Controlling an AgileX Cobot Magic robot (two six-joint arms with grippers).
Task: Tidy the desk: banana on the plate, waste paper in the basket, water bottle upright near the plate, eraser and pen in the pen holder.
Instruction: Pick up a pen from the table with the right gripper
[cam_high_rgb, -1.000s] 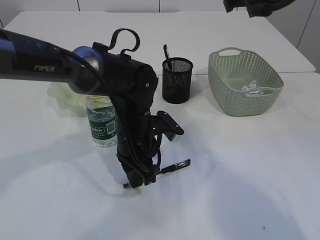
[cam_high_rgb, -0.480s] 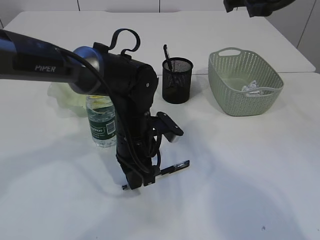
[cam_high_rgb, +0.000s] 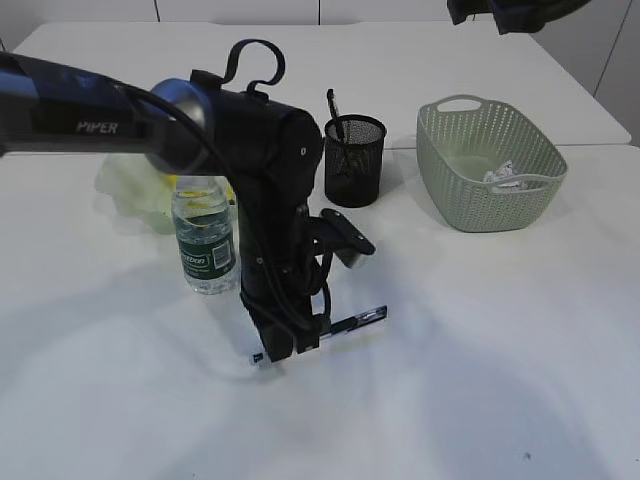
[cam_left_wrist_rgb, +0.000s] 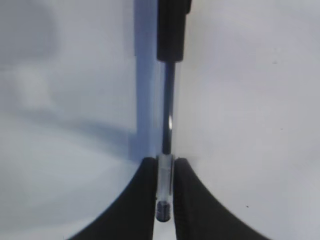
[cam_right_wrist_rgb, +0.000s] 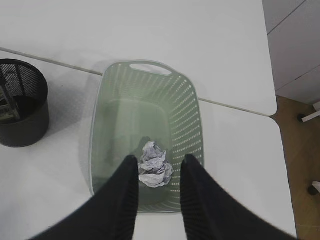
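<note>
Pen (cam_left_wrist_rgb: 169, 120) is clamped near one end by the left hand (cam_left_wrist_rgb: 164, 192), just above the white counter (cam_high_rgb: 480, 350). The right hand (cam_right_wrist_rgb: 159, 197) is held apart above the basket (cam_right_wrist_rgb: 185, 125), where crumpled paper (cam_right_wrist_rgb: 154, 165) lies.

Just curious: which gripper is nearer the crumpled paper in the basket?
Right. The right gripper hangs open above the crumpled paper; the left gripper is across the table, clamping the pen.
</note>
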